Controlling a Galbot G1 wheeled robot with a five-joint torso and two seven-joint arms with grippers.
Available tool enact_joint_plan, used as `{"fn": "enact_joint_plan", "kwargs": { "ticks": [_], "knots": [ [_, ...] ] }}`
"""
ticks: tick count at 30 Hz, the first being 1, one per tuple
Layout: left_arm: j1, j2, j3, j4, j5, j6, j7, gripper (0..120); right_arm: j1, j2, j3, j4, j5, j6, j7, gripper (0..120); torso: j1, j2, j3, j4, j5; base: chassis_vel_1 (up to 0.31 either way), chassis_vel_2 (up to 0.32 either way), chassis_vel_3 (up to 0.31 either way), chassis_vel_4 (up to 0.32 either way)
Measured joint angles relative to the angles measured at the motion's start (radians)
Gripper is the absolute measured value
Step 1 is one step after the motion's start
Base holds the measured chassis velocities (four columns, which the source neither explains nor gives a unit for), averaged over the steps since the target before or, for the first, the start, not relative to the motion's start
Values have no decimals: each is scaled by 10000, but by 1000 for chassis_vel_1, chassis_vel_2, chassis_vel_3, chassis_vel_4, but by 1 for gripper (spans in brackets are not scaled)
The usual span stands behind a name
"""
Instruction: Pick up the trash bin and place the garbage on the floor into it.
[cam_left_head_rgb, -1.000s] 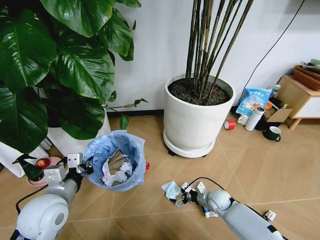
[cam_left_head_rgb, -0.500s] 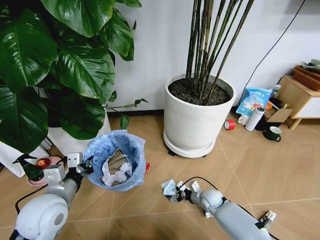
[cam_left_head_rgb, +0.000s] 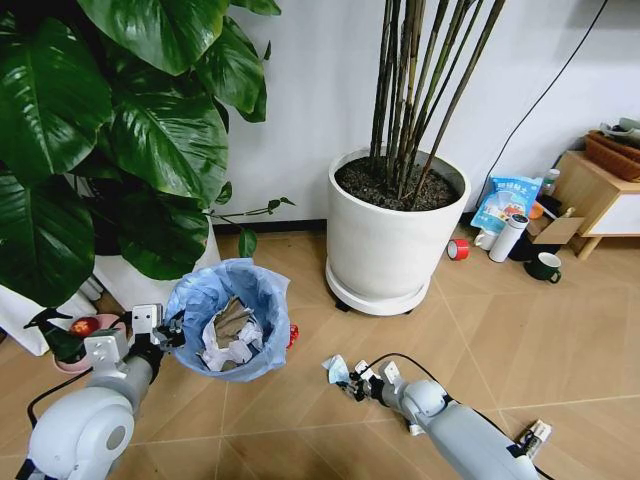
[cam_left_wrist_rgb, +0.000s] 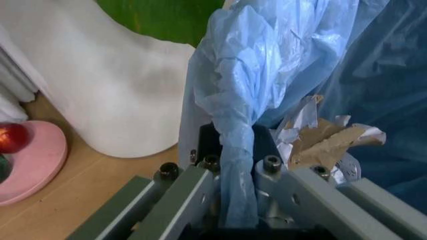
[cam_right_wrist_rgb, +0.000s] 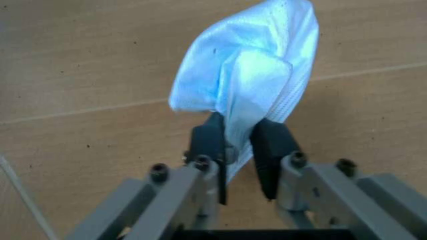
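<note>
Fingertips of the right gripper (cam_right_wrist_rgb: 235, 145) pinch a pale blue, folded piece of garbage (cam_right_wrist_rgb: 247, 75), closing on it at the floor (cam_right_wrist_rgb: 80, 65); in the head view that gripper (cam_left_head_rgb: 347, 381) sits low, right of the trash bin (cam_left_head_rgb: 232, 318). The left gripper (cam_left_wrist_rgb: 233, 170) is clamped on the bin's crinkly light-blue liner at the rim, and from the head it shows at the bin's left edge (cam_left_head_rgb: 165, 335).

Flooring is light brown wood-look herringbone. A white wall stands behind, with a large white plant pot (cam_left_head_rgb: 395, 235) beyond the bin and broad green leaves (cam_left_head_rgb: 110, 130) over the left side. A red tape roll (cam_left_head_rgb: 459, 248) lies near a low wooden shelf (cam_left_head_rgb: 600, 195).

Inside the bin lie white paper wads and brownish wrapper (cam_left_head_rgb: 230, 335). The left wrist camera shows the liner pinched between the jaws.
</note>
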Motion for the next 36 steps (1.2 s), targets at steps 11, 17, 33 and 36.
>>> {"fn": "enact_joint_plan", "kwargs": {
  "ticks": [11, 17, 33, 36],
  "knots": [
    [-3, 51, -11, 57, -16, 10, 13, 0, -217, -309, 440, 951, 562, 9, 384, 0, 0, 0, 0, 0, -2, 0, 0, 0, 0],
    [-141, 191, 84, 321, -106, 73, 8, 0, -195, -988, 1051, 2700, 1142, -44, 668, 0, 0, 0, 0, 0, -2, 0, 0, 0, 0],
    [-1223, 677, 967, 1652, -805, 339, -25, 0, 1845, -2306, 1206, 7534, 3321, -1224, 848, 0, 1, 0, 0, 0, -6, 0, 0, 0, 0],
    [-1505, 776, 1131, 1851, -971, 390, -17, 0, 2415, -2191, 501, 7801, 3723, -1399, 991, 0, 1, -1, 0, 0, -1, 0, 0, 0, 0]
  ]
}}
